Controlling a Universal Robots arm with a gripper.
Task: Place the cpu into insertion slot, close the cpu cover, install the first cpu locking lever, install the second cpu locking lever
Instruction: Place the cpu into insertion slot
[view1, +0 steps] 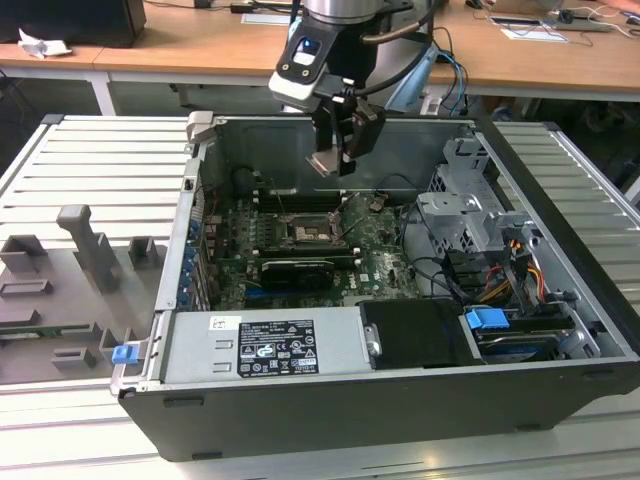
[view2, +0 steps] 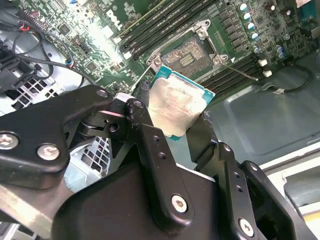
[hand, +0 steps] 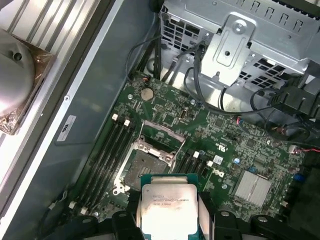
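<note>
Claw (view2: 173, 120) around flat silvery cpu (hand: 168, 209)

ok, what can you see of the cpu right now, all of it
The cpu is a flat square chip: pale silvery-beige metal top, smeared-looking, on a thin green board that rims it. The gripper clamps it by two opposite edges, metal top towards both wrist cameras. It hangs in the air above the motherboard, near but not in the open insertion slot, touching nothing else.
</note>
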